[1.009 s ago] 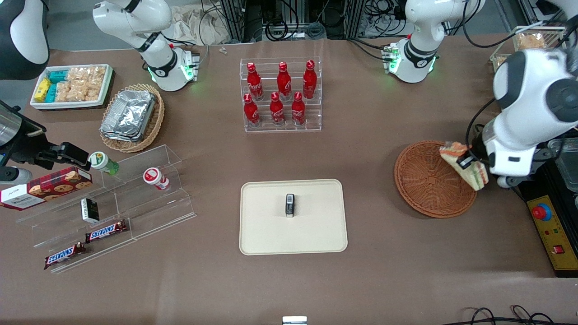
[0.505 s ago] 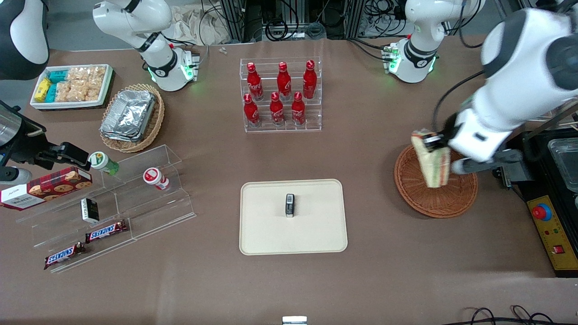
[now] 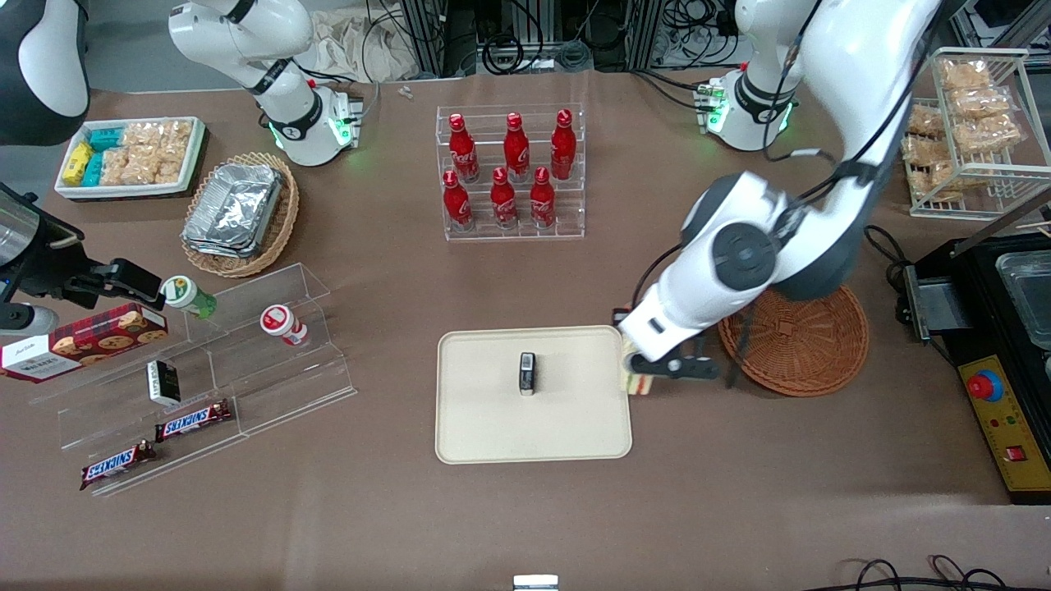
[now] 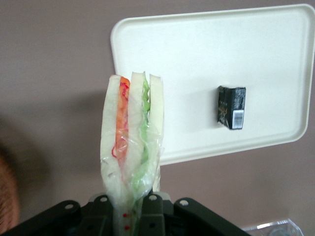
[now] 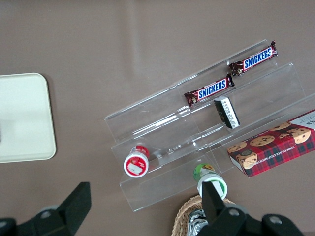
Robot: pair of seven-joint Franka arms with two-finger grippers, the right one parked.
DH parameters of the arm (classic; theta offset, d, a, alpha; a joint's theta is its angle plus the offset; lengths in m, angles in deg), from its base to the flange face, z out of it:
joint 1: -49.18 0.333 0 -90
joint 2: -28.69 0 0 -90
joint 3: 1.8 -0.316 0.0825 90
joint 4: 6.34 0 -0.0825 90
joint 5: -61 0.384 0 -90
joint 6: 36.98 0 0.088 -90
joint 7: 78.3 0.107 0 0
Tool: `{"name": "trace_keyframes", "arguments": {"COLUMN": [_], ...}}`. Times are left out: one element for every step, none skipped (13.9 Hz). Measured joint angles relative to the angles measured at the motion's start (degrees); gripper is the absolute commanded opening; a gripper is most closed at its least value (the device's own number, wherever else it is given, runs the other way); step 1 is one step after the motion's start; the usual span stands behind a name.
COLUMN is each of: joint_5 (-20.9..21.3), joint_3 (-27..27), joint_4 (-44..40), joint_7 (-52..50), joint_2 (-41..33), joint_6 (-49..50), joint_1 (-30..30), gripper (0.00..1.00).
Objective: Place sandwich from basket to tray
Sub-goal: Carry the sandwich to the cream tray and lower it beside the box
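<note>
My left gripper (image 3: 634, 371) is shut on the wrapped sandwich (image 4: 130, 142) and holds it in the air at the tray's edge nearest the basket. In the front view only a sliver of the sandwich (image 3: 635, 382) shows under the arm. The cream tray (image 3: 575, 427) lies mid-table with a small black packet (image 3: 527, 373) on it. The tray (image 4: 197, 54) and the packet (image 4: 231, 107) also show in the left wrist view. The reddish-brown wicker basket (image 3: 800, 349) is empty and partly hidden by the arm.
A rack of red bottles (image 3: 513, 172) stands farther from the front camera than the tray. A clear stepped shelf (image 3: 205, 377) with snacks, a tan basket of foil trays (image 3: 238, 215) and a white snack bin (image 3: 127, 156) lie toward the parked arm's end. A black box with a red button (image 3: 998, 410) stands at the working arm's end.
The gripper has carried the sandwich from above the basket to the edge of the tray. The basket is now empty.
</note>
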Motion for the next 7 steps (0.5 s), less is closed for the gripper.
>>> {"name": "trace_keyframes", "arguments": {"joint_5": [1.48,2.71,4.18,6.13,8.33,10.09,11.12], "joint_3": [-0.02,-0.03,-0.04,-0.04,-0.06,-0.06,-0.06], "joint_4": [-2.06,-3.61,-4.64,-5.25,-5.62,-5.92,-6.24], "joint_7": [-0.27,-0.27,-0.28,-0.74,-2.07,-3.63,-5.00], "joint_2": [2.79,4.94,6.75,8.41,10.08,11.81,13.48], "joint_6": [-0.07,-0.07,-0.15,-0.58,-1.69,-3.45,-5.36], "joint_1": [-0.79,-1.19,-1.50,-1.81,-2.10,-2.34,-2.56], "gripper": [0.00,0.00,0.00,0.00,0.00,0.00,0.00]}}
